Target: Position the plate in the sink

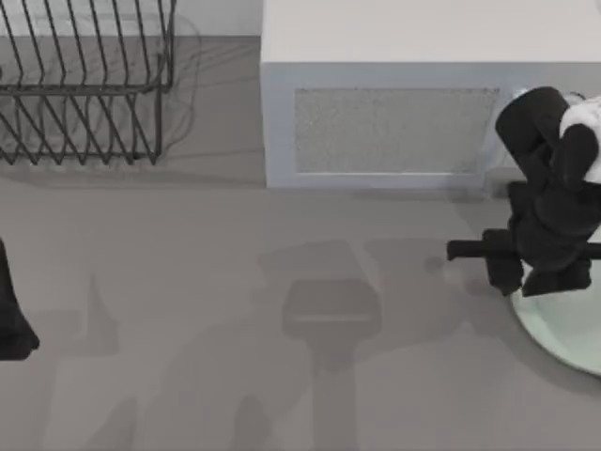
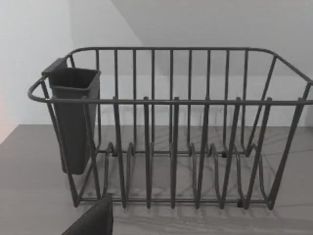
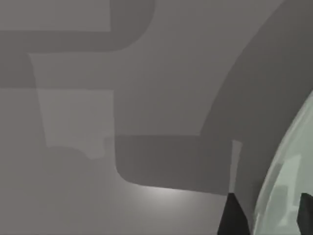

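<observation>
Plate [image 1: 563, 334] first: it is at the top view's right edge, pale green and glossy, only its left part in view; whether it rests on the table [image 1: 188, 329] or is held up off it cannot be told. At its upper left edge hangs the right gripper [image 1: 540, 279], the dark arm above it covering part of the rim. In the right wrist view the plate's curved edge [image 3: 288, 181] runs between two dark fingertips [image 3: 234, 218], one out over the bare table and the other over the plate's surface. Whether a fingertip touches the plate, or the jaws are closed on the rim, cannot be told.

Left gripper [image 1: 14, 315] sits at the far left edge of the top view, low over the table and well apart from the plate; whether its jaws are apart or together cannot be told.

Farther back, a boxy white-grey microwave [image 1: 394, 113] stands against the rear of the table, its window facing forward, just behind the right arm. At the back left stands a black wire dish rack [image 2: 171, 127], upright, with a dark cup holder [image 2: 73, 117] hung on one end.
</observation>
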{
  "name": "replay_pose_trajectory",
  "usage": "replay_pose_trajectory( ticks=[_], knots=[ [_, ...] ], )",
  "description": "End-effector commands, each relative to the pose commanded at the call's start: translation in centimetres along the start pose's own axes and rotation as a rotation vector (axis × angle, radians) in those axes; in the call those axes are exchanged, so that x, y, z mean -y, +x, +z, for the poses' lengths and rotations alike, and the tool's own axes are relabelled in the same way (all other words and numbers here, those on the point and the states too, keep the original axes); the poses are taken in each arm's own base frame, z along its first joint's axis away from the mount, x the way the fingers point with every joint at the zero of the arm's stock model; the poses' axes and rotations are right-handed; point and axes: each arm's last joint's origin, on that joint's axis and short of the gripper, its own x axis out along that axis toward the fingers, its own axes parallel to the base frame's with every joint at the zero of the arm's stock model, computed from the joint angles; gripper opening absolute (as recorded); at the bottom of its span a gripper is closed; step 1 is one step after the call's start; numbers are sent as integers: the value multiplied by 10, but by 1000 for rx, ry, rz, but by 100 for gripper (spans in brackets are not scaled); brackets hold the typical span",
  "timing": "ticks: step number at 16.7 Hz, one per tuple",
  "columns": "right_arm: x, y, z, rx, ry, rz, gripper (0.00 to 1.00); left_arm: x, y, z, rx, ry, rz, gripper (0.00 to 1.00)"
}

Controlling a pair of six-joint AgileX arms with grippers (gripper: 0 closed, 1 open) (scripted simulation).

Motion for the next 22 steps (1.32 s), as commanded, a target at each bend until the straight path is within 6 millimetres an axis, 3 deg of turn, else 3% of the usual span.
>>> replay_pose_trajectory(
  ticks=[3, 5, 11, 17, 20, 22],
  knots=[
    [-10, -11, -3, -52, -27, 5, 0, 0, 0, 0, 0, 0, 0, 100],
    [-20, -28, -1, -92, -48, 11, 0, 0, 0, 0, 0, 0, 0, 100],
    [-40, -120, 12, -136, -77, 27, 0, 0, 0, 0, 0, 0, 0, 100],
    [-20, -217, 21, -39, -26, 17, 0, 0, 0, 0, 0, 0, 0, 100],
    [-9, -243, 21, 1, -2, 4, 0, 0, 0, 0, 0, 0, 0, 100],
    [-6, -248, 21, 9, 4, -1, 0, 0, 0, 0, 0, 0, 0, 100]
  ],
)
